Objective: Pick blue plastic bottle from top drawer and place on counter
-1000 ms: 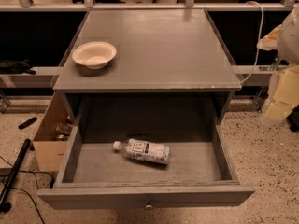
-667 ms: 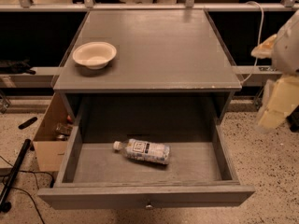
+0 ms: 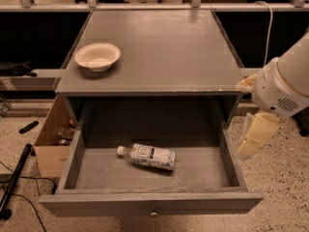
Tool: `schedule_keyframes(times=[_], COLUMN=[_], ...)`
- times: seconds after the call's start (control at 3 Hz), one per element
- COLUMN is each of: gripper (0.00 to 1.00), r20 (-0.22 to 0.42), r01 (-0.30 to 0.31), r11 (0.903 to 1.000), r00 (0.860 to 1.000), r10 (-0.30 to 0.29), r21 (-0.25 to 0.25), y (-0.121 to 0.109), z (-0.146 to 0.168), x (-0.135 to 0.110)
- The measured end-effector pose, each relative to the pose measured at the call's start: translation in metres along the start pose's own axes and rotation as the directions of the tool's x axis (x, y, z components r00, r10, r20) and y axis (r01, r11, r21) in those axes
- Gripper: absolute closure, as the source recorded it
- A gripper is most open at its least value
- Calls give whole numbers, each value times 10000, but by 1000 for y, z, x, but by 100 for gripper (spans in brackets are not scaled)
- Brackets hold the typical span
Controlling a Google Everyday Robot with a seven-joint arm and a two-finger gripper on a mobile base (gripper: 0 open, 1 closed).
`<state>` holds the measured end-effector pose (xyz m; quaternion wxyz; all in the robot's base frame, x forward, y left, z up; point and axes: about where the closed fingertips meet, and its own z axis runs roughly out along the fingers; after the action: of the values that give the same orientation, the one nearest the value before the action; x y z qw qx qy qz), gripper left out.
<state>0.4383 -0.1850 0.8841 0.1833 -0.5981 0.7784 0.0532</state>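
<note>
The blue plastic bottle lies on its side on the floor of the open top drawer, white cap pointing left. The drawer is pulled out towards me, with its small round knob at the front. The counter is the grey cabinet top above it. My gripper hangs at the right, outside the drawer's right wall, a little above drawer level and well to the right of the bottle. It holds nothing that I can see.
A cream bowl sits on the left part of the counter. A cardboard box with small items stands on the floor left of the cabinet. Dark cables and a black rod lie at the lower left. A railing runs behind.
My arm and gripper have moved left from the right edge of view, closer to the drawer's right side. The bottle and the bowl have not moved.
</note>
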Motion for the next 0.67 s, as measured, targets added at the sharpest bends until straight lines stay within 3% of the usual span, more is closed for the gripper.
schedule_keyframes(times=[0.33,0.67], gripper=[0,0], r20=[61,62], r01=[-253,-254], r11=[9971,9971], r00=[9996,9996], r10=[259,259], r21=[-718,-718], y=[11,11], z=[63,63], x=[-1,-1])
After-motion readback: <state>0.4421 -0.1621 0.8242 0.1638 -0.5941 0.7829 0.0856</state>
